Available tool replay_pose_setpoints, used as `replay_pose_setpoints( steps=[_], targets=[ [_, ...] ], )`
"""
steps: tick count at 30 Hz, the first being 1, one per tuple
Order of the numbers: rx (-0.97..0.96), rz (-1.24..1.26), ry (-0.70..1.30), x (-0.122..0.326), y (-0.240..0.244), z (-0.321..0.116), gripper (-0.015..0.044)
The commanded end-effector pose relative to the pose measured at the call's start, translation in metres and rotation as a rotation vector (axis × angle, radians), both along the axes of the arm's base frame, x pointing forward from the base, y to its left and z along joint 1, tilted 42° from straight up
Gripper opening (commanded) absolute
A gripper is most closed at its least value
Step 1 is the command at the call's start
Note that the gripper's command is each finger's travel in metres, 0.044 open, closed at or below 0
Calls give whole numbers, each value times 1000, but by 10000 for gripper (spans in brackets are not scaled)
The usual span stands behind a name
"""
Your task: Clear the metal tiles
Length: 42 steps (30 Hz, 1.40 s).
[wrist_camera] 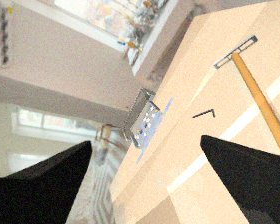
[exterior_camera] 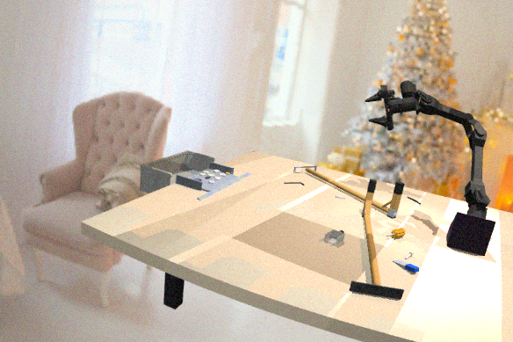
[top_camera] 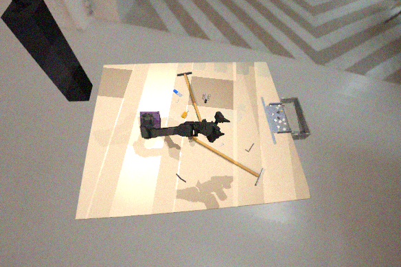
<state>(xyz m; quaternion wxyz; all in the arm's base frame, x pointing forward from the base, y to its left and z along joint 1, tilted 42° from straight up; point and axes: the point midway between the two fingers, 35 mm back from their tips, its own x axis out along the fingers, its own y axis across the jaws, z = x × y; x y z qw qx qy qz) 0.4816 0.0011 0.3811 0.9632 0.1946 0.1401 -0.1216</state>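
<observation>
Top view: two long-handled tools (top_camera: pixel 231 160) (exterior_camera: pixel 340 185) (wrist_camera: pixel 261 105), one steel plate (top_camera: pixel 271 117) (exterior_camera: pixel 215 185) (wrist_camera: pixel 158 122) with several tiles, one catch box (top_camera: pixel 302 117) (exterior_camera: pixel 154 175) (wrist_camera: pixel 136 111) adjoining. One gripper (top_camera: pixel 224 127) (exterior_camera: pixel 371 110) (wrist_camera: pixel 147 144), released, nothing grasped, above table (top_camera: pixel 120 186) (exterior_camera: pixel 211 238) (wrist_camera: pixel 191 155).

Arm's pincer (top_camera: pixel 224 128) open above table. Plate (top_camera: pixel 272 117) with tiles and catch box (top_camera: pixel 302 117) well beyond its tips. Blue-handled tool (top_camera: pixel 177 93) behind it, off to one side.

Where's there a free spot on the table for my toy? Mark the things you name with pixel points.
There's room between the bent black key (top_camera: pixel 249 149) (exterior_camera: pixel 294 183) (wrist_camera: pixel 205 114) and the tile plate (top_camera: pixel 270 119) (exterior_camera: pixel 224 187) (wrist_camera: pixel 155 129). It's crowded around the blue-handled tool (top_camera: pixel 177 93) (exterior_camera: pixel 409 267), yellow thing (top_camera: pixel 185 114) (exterior_camera: pixel 398 233) and black-headed stick (top_camera: pixel 192 95) (exterior_camera: pixel 372 247).
</observation>
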Motion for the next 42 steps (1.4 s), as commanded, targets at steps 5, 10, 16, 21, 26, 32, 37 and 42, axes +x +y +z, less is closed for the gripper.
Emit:
replay_pose_setpoints(
  steps=[5,10,16,21,26,32,37,42],
  targets=[
    [-37,87,84,1,43,-27,440],
    [-62,149,131,-3,72,-42,440],
    [-95,224,185,-10,106,-60,440],
    [-127,287,228,-19,134,-74,440],
    [-161,350,270,-30,161,-88,440],
    [-206,426,318,-45,192,-105,440],
    [-246,489,356,-60,216,-118,440],
    [-289,553,392,-77,239,-132,440]
  ],
)
